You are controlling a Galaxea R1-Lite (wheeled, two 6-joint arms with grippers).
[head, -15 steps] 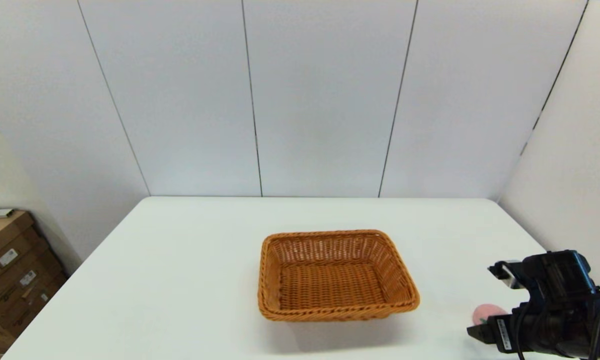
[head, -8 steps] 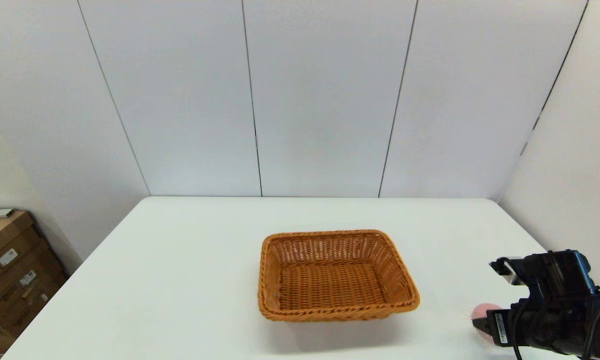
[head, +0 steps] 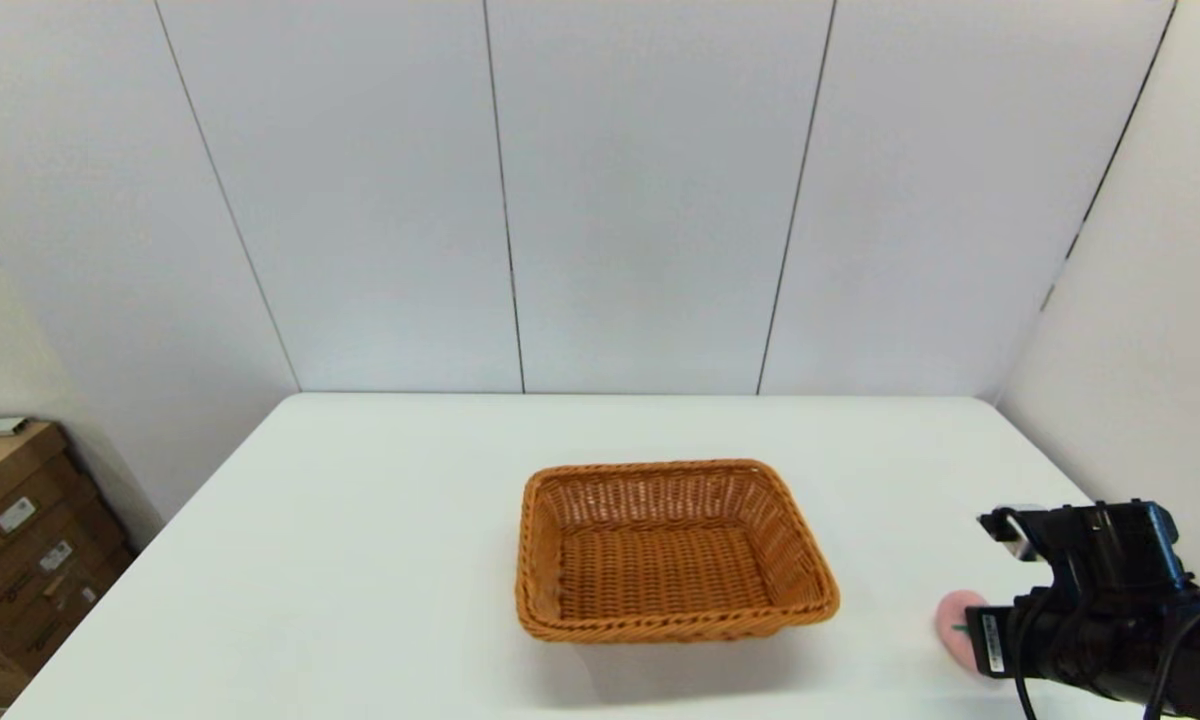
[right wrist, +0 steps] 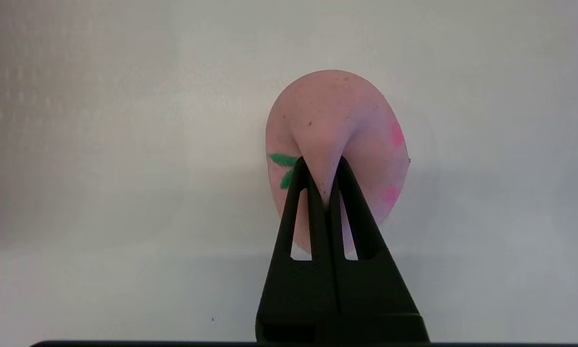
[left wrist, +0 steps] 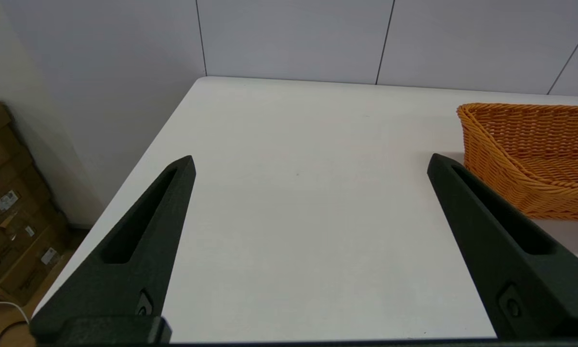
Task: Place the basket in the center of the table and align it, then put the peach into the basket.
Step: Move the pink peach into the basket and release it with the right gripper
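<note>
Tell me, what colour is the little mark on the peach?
Green, a small leaf mark on the pale-pink peach; the right wrist view shows it best.

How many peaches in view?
1. The peach is pinched by the right tool near the table's right front edge, right of the basket. None shows in the basket.
</note>
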